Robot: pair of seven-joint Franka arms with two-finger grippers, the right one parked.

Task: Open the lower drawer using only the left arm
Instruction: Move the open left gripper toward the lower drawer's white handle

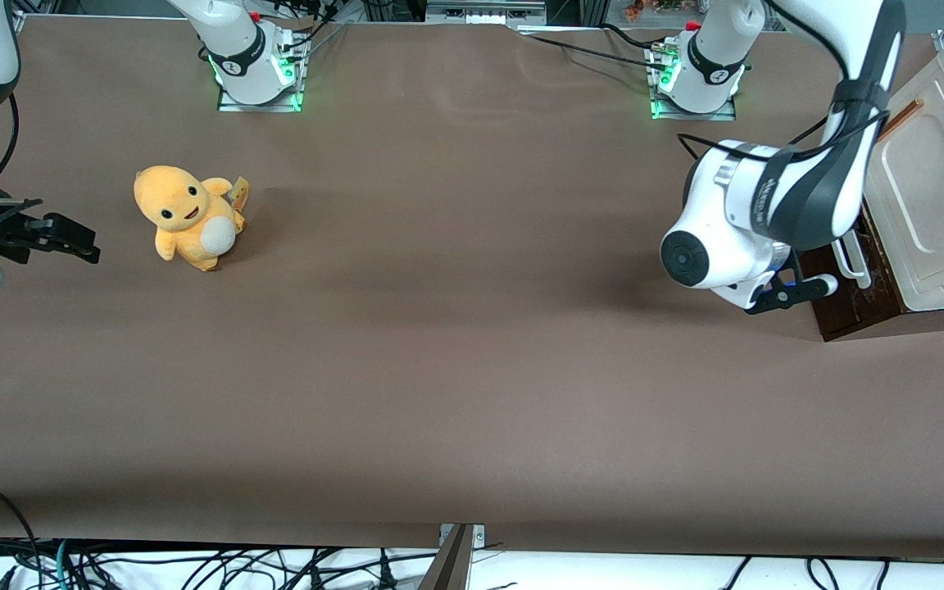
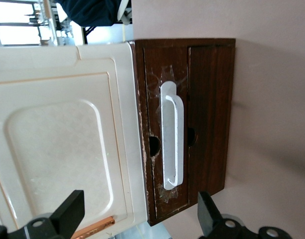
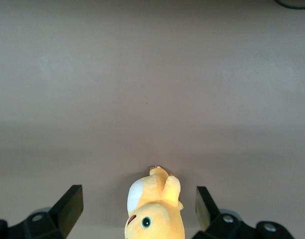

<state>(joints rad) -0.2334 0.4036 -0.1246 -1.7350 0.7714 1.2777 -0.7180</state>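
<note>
Wide table under matte brown cloth (image 1: pixel 472 369), evenly lit, with soft shadows. Tangled black cables (image 1: pixel 193 565) on white strip along edge nearest front camera. Bright pale backdrop with metal framing (image 2: pixel 23 25) in left wrist view.

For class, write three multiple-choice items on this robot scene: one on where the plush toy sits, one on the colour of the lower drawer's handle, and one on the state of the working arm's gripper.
1. Where is the plush toy?
A. On the table toward the parked arm's end
B. In the lower drawer
C. On the cream panel

2. What colour is the lower drawer's handle?
A. Orange
B. White
C. Black

3. How is the gripper in front of the lower drawer?
A. Shut on the handle
B. Open, apart from the handle
C. Holding the toy

Answers: 1 A, it sits on the brown table far from the drawer. 2 B, a long white bar on dark wood. 3 B, the fingers stand wide with nothing between.
</note>
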